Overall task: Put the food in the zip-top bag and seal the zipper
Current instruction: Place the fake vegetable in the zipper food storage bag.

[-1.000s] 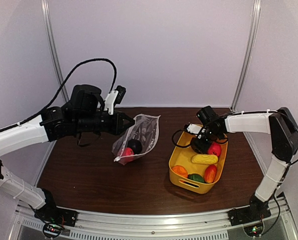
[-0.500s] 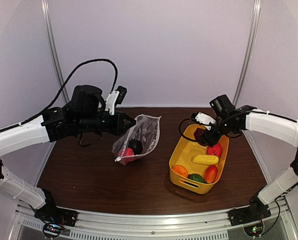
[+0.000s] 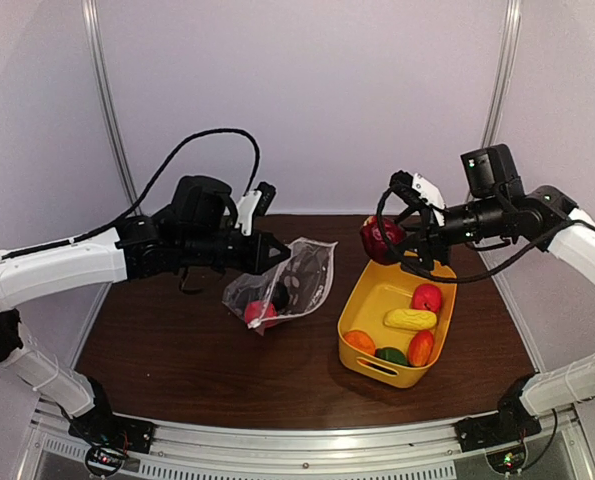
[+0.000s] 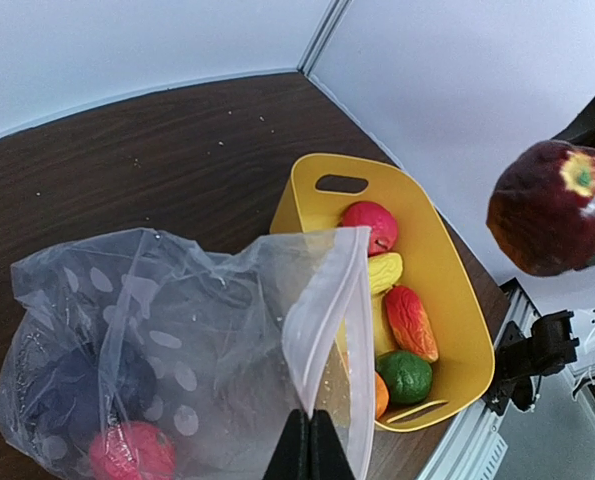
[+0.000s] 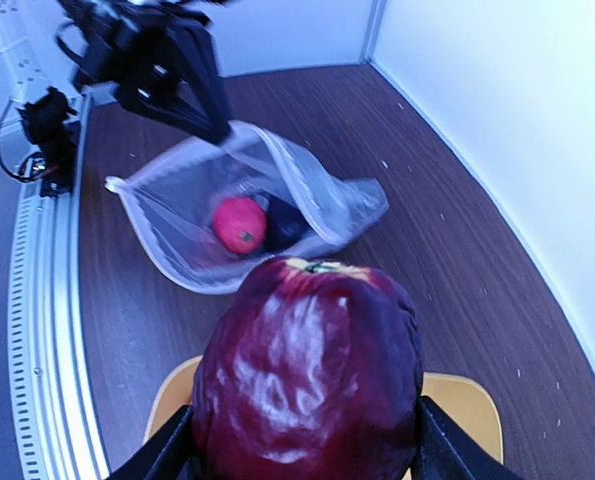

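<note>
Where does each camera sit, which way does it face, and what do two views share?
Top external: above and behind the arm bases, looking down on the table; both arms show.
Left wrist: faces the zip-top bag and yellow tub; left gripper pinches the bag's edge.
Right wrist: looks down past the red apple in the right gripper toward the bag.
Shared: both wrist views show bag and apple.

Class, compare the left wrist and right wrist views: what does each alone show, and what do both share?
Only the left wrist view shows the food lying in the yellow tub. Only the right wrist view looks into the open mouth of the zip-top bag. Both show the dark red apple, that bag holding a pink fruit, and the left gripper pinching its edge.
</note>
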You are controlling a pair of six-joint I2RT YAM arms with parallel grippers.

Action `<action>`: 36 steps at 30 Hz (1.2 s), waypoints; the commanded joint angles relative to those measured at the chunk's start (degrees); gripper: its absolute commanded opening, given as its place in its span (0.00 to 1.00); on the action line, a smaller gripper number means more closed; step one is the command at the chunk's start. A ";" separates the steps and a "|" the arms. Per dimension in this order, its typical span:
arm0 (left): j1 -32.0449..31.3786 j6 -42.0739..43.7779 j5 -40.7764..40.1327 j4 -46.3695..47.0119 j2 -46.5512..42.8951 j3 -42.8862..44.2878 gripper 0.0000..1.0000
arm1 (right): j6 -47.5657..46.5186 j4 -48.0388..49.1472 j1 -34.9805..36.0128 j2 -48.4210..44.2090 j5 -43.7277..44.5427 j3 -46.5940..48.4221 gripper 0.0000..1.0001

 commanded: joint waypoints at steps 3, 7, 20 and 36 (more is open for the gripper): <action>-0.27 -3.00 4.05 6.01 3.51 5.12 0.00 | -1.20 2.75 4.24 5.90 -11.56 5.74 0.58; -0.34 -3.82 4.18 6.02 4.29 6.94 0.00 | 0.42 3.06 7.85 10.53 -14.40 10.48 0.58; -0.78 -6.89 3.83 8.61 1.00 6.86 0.00 | 3.53 5.77 11.45 19.35 -5.58 11.87 0.53; -0.97 -7.20 4.09 9.87 -1.18 3.98 0.00 | 9.63 7.09 11.47 22.86 -7.67 16.50 0.80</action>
